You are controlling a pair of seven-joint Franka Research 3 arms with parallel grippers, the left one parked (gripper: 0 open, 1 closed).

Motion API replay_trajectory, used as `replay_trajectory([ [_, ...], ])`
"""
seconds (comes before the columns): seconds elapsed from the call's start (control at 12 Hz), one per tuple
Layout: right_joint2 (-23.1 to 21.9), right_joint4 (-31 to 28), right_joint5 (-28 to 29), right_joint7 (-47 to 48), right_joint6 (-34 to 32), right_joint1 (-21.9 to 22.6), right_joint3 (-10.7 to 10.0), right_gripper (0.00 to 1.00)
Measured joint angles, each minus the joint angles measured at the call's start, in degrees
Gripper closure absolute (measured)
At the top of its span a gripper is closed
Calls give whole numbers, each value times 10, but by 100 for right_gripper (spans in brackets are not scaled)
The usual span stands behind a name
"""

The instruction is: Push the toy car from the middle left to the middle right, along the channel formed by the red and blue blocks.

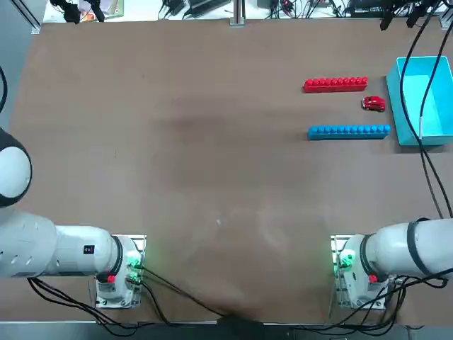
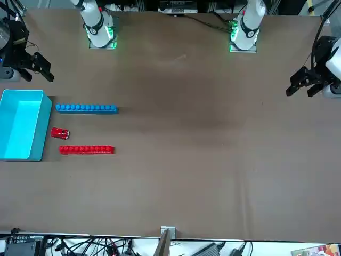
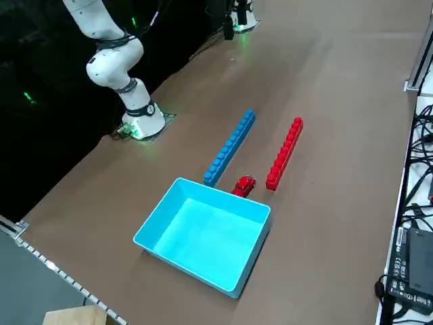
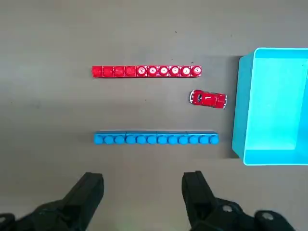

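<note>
The red bar [image 1: 335, 84] and the slightly longer light blue bar [image 1: 348, 131] lie parallel, with the channel [image 1: 333, 108] of bare brown surface between them. The toy car [image 1: 373, 104], tiny and glossy red, sits at the channel's end nearest the box, partly past the red bar's tip. The wrist view shows the toy car [image 4: 208, 99] closer to the red bar [image 4: 146, 71] than to the blue bar [image 4: 156, 139]. My right gripper [image 4: 142, 183] is open and holds nothing. It hangs well above the table, on the blue bar's side. The front view shows the right gripper [image 2: 37, 66] near the box.
A light blue open box [image 1: 393, 106] stands just beyond the bars' ends, close to the car, with a black cable [image 1: 414, 127] hanging over it in the top view. Wide brown table [image 1: 212, 156] stretches away from the bars' other ends.
</note>
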Motion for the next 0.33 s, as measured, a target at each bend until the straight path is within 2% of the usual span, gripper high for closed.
replay_trajectory([
  [0.33,0,0,11,0,0,1,-3,0],
])
